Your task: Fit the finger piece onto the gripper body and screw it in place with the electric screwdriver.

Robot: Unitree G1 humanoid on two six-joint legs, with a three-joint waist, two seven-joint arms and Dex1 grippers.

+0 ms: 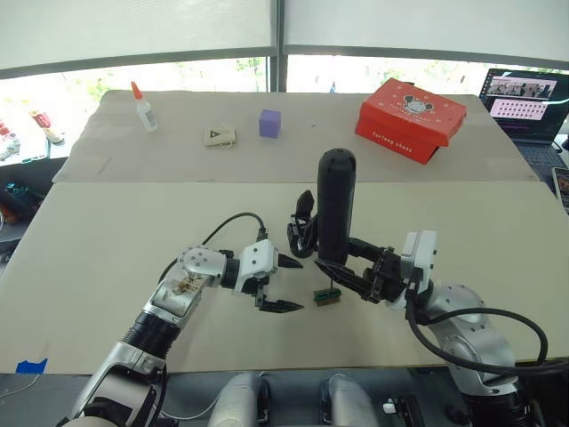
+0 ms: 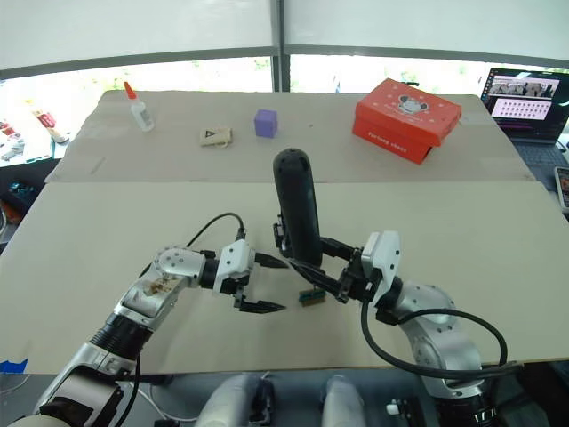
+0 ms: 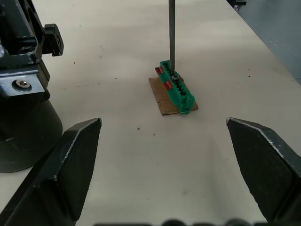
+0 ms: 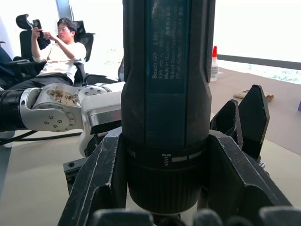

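Note:
The electric screwdriver (image 1: 336, 209), a thick black cylinder, stands upright with my right gripper (image 1: 343, 265) shut on its lower end. Its thin bit (image 3: 171, 33) comes down onto a small green-and-brown block (image 3: 176, 89) on the table. Just behind the screwdriver sits the gripper body (image 1: 302, 229), with a round dark base (image 3: 23, 127) and pointed black blades (image 4: 247, 117) rising from it. I cannot tell the finger piece apart from those blades. My left gripper (image 1: 298, 285) hovers open beside the green block, with nothing between its fingers (image 3: 70, 165).
Along the far side of the beige table (image 1: 107, 231) stand a red box (image 1: 411, 118), a purple cube (image 1: 270, 123), a tan card (image 1: 220, 136) and a glue bottle (image 1: 145, 107). A laptop (image 1: 529, 102) sits far right. A seated person (image 4: 56, 52) is off to the side.

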